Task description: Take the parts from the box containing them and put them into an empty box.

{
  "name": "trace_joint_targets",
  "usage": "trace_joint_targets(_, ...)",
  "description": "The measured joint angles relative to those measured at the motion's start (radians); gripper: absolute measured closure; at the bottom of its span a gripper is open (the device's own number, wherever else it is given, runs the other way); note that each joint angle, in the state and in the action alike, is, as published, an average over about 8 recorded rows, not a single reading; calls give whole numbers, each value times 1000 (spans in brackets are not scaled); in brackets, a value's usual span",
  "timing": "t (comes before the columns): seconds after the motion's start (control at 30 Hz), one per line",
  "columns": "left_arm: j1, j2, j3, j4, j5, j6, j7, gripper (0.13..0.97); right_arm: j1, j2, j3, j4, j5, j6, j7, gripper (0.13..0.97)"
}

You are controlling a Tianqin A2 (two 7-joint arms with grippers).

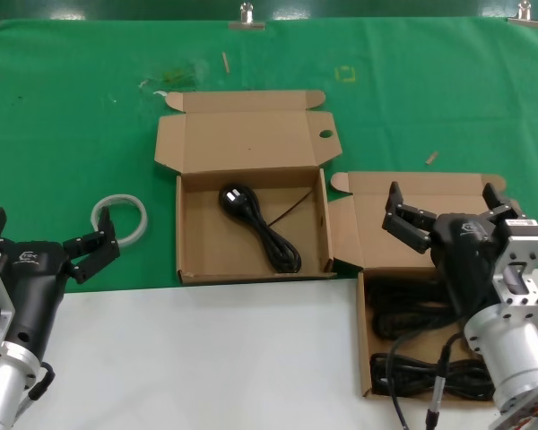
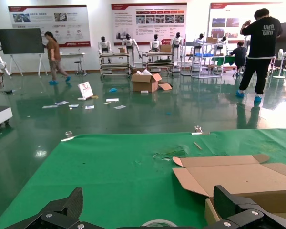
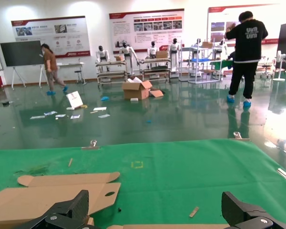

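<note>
Cords: one black looped bundle (image 1: 260,226) lying in the plain-lidded box (image 1: 190,260) at the table's centre on green cloth (image 1: 72,116), more black bundles (image 1: 411,318) heaped in the winged-lid box (image 1: 343,235) just to its right, the two boxes touching at a flap. Right gripper (image 1: 446,213) hovering over the far end of the winged-lid box, jaws spread wide and holding nothing; left gripper (image 1: 45,240) raised at the table's left edge, jaws also wide and empty. Translucent tape ring (image 1: 121,218) flat on the cloth just beside the left gripper's fingertip (image 1: 103,244).
</note>
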State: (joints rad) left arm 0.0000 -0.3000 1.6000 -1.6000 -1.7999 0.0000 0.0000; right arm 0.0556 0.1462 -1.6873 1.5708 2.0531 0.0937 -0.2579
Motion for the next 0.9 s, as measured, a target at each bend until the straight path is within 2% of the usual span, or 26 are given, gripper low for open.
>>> trace_joint_targets(0.53, 0, 0, 0, 0, 0, 0, 0, 132, -43, 0, 68, 23, -196, -73, 200, 129)
trace_joint_targets(0.9, 0, 0, 0, 0, 0, 0, 0, 132, -49, 0, 76, 26, -221, -82, 225, 129)
